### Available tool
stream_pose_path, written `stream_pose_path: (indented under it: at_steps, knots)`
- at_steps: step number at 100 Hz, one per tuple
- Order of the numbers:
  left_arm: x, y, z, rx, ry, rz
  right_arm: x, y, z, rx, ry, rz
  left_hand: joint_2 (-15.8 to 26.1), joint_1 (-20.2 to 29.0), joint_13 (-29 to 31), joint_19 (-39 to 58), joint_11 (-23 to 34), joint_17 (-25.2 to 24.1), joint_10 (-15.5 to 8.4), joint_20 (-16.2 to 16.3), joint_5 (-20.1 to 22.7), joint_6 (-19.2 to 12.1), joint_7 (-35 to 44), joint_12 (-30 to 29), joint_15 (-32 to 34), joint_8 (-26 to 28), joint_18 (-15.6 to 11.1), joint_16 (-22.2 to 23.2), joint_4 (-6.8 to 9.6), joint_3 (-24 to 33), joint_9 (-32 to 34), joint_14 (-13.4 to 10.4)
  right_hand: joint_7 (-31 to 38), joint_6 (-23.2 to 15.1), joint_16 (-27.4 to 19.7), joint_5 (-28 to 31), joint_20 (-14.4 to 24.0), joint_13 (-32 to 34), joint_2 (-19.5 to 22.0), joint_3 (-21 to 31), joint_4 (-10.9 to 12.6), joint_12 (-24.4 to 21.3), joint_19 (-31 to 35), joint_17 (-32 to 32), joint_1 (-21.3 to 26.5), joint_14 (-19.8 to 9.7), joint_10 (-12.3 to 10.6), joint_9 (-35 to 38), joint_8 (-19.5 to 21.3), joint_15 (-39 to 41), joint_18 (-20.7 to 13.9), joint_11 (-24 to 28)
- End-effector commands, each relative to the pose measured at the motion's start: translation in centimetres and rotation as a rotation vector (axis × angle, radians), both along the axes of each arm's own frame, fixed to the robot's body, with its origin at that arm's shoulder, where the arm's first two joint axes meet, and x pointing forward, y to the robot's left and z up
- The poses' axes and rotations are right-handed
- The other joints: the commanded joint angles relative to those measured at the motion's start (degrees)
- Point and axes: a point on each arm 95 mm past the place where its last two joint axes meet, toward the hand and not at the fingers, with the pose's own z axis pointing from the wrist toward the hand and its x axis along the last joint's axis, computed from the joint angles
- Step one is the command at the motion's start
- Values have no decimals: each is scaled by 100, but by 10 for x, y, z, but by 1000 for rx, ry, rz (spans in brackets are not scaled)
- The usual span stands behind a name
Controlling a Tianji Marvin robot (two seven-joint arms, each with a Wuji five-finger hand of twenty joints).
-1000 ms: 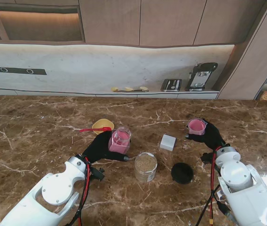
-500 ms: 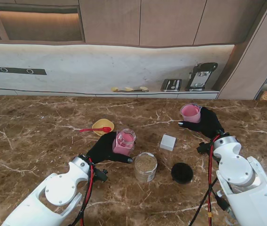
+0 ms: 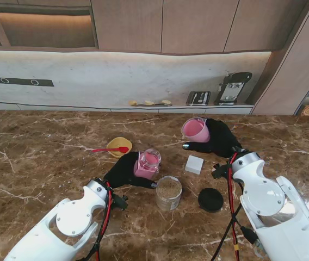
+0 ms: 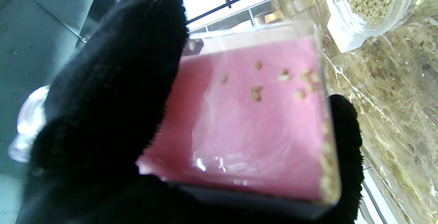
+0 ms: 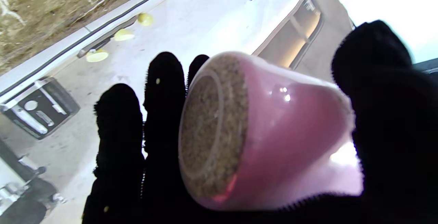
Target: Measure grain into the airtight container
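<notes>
Brown marble table [image 3: 45, 136], biggest thing here. Right hand [image 3: 218, 138] in a black glove is wrapped around a pink plastic measuring cup [image 3: 194, 129], fingers [image 5: 118, 121] on one side, thumb on the other; cup is lifted, tipped toward my left, and the wrist view shows it with grain only at the bottom. Risk: mouth is tilted while the cup is not yet over any container, so grain could spill onto bare marble near the small white block [image 3: 194, 163].

Left hand [image 3: 123, 171] is curled around a clear square jar with pink inside [image 3: 147, 164], fingers pressed on its sides; only a few loose grains in it. Probably the airtight target. Risk: narrow mouth, a poor line-up scatters the pour.

Clear round jar of grain [image 3: 168, 192] stands just beside the left hand; a swing could knock it. Black round lid [image 3: 210, 199] sits to its right, clear of both hands.

Yellow bowl [image 3: 119, 145] with red spoon [image 3: 109, 149] lies farther out, no concern.
</notes>
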Motion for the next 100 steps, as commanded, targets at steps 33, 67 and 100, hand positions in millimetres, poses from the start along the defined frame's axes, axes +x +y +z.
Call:
stream_pose_path:
  at_steps: [33,67,100]
  knots:
    - [-1,-4,3,5,-11,-10,-17,32,4,-141,-33,125,3384,1562,518,126,642,-27,-518,104,1286,-1113,2282,186,1061,131,64,271,-55,1372,315,-383,490,-769,464,419,28,252,1704,1077,-216,926,534,183,1371,-385,-562,592,-39,769,-142,1225]
    - [-2,-6,6,11,-13,-14,-18,45,7,-207,-68,177,3391,1553,524,126,644,-26,-536,104,1290,-1129,2287,179,1062,133,49,268,-53,1381,325,-394,504,-801,548,454,49,293,1688,1114,-223,1055,591,237,1379,-445,-605,639,-8,871,-161,1323]
    - [-2,-6,8,17,-14,-15,-18,46,12,-271,-104,210,3390,1550,534,124,646,-15,-533,102,1297,-1135,2292,173,1057,133,55,263,-51,1385,330,-403,503,-823,582,480,47,303,1664,1146,-226,1094,592,237,1378,-470,-612,669,-8,884,-161,1336]
